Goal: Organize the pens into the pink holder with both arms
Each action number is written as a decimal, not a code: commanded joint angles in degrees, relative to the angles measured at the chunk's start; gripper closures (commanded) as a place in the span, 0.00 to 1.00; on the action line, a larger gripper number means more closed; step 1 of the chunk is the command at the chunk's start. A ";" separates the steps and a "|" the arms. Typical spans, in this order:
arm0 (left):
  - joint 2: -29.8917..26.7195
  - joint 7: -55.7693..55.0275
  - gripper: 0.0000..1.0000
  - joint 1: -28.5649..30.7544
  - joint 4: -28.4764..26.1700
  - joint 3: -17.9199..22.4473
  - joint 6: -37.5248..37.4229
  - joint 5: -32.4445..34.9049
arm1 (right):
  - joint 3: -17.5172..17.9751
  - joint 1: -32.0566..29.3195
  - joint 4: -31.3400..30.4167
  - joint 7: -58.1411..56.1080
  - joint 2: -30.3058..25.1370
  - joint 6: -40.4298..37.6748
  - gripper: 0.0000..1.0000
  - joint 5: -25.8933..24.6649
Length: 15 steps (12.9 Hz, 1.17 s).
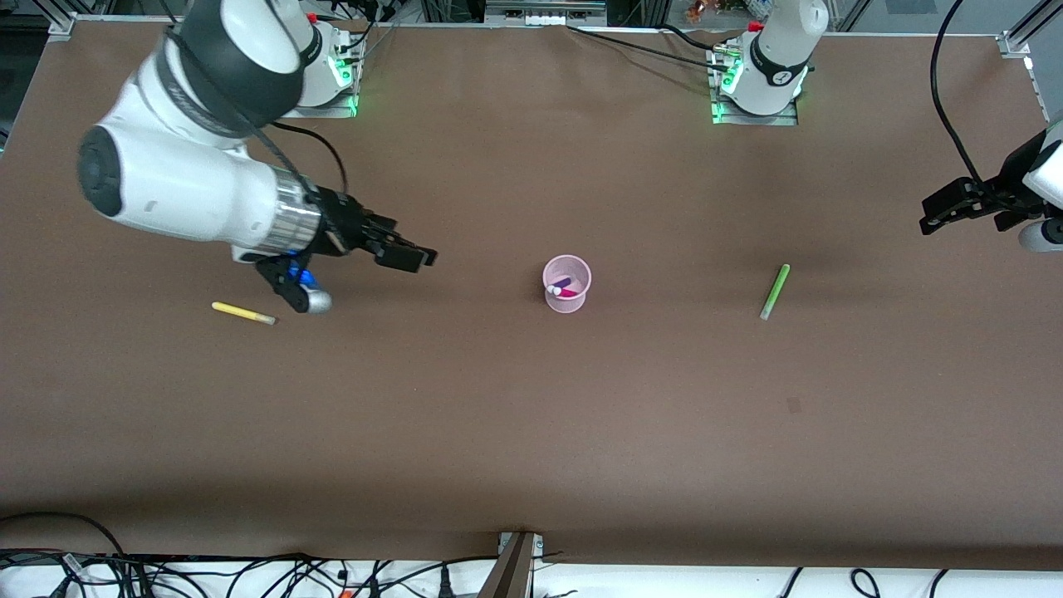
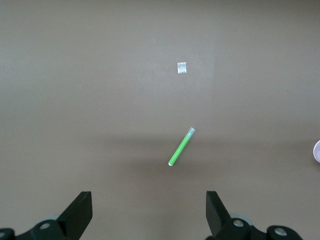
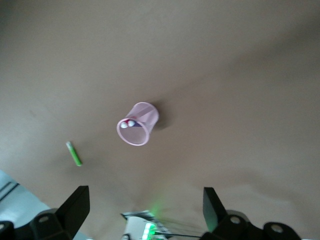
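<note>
Handling green pen (image 1: 775,291): light, stiff, slick; pinch mid-barrel (lying at 12 o'clock from left gripper (image 2: 148,210)).
Left fingers (image 2: 80,210): spread wide, empty.
Right gripper (image 3: 142,212): wide open, empty, over desk (image 1: 531,432).

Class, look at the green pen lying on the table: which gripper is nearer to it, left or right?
Left. The left gripper hangs open over the table's left-arm end, near the green pen. The right gripper, also open, is past the pink holder, toward the right arm's end.
</note>
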 commanded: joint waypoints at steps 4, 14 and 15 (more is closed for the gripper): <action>0.72 0.88 0.00 -0.18 1.73 -0.04 -1.30 1.04 | -1.55 -2.59 -5.46 -18.09 -8.79 -5.64 0.00 -15.34; 0.72 0.88 0.00 -0.18 1.73 -0.04 -1.39 1.04 | 17.62 -23.80 -8.20 -38.43 -15.22 -4.33 0.00 -36.28; 0.72 0.88 0.00 -0.09 1.73 0.05 -1.39 1.04 | 17.62 -23.80 -7.24 -38.52 -14.87 -4.32 0.00 -36.55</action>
